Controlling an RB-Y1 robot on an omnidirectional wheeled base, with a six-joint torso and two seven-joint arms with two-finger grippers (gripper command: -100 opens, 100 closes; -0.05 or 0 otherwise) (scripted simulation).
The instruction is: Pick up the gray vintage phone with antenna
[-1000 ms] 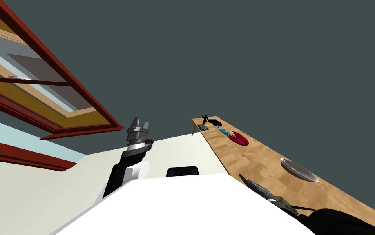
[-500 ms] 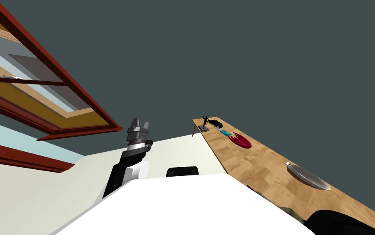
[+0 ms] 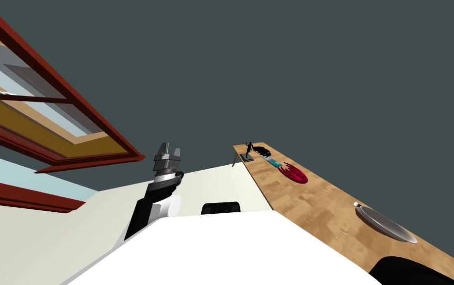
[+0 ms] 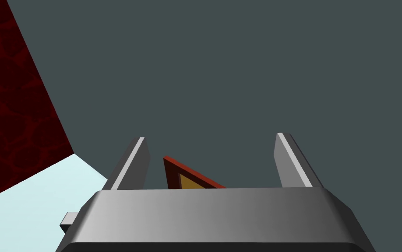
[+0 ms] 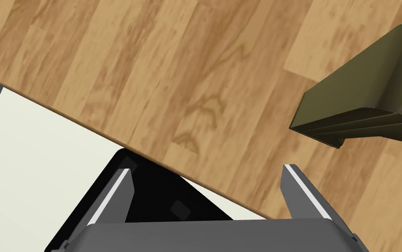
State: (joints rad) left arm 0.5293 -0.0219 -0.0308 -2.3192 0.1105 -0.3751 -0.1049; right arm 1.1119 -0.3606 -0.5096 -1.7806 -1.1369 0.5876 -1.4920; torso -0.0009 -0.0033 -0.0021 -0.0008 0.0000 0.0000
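An olive-drab, angular object (image 5: 366,109) lies on the wooden table (image 5: 160,78), ahead of my right gripper (image 5: 204,173) and off toward one finger; I cannot tell whether it is part of the phone. That gripper is open with nothing between its fingers and hangs over the table's near edge. My left gripper (image 3: 168,149) is raised beside my chest, well away from the table. In the left wrist view, the left gripper (image 4: 211,140) is open and holds nothing.
Along the table (image 3: 320,208) stand a grey plate (image 3: 386,223), a red dish (image 3: 294,174), a teal item (image 3: 273,163), a black lump (image 3: 261,150) and a small dark statuette (image 3: 248,149) at the far end. The floor (image 3: 72,232) is pale. A red-framed window (image 3: 48,118) is on the left.
The whole head view has shifted, so I have moved: the table's things slid right and down. The dark and olive object at the bottom right has passed out of sight behind my chest.
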